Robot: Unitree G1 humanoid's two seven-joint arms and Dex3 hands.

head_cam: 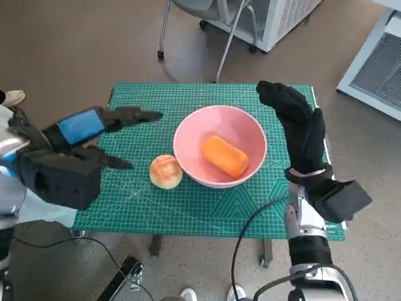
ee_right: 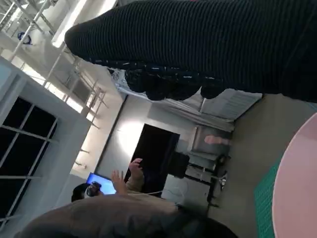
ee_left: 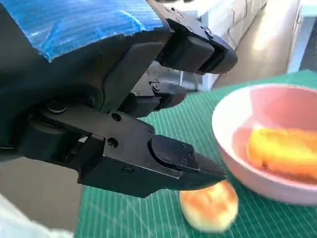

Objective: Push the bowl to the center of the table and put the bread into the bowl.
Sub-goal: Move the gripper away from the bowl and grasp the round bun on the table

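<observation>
Pink and near the middle of a green cutting mat, the bowl holds an orange loaf of bread, which lies slantwise across its bottom. A round, pale bun sits on the mat, touching or almost touching the bowl's rim on the side of the robot's left arm. The left hand hovers over that end of the table, empty, its black fingers spread and pointing toward the bowl; the left wrist view shows one fingertip just above the bun. The right hand, in its knitted glove, stands raised just beside the bowl's other side, fingers extended and together, holding nothing. A seated person with raised hands shows in the right wrist view, well behind the glove.
</observation>
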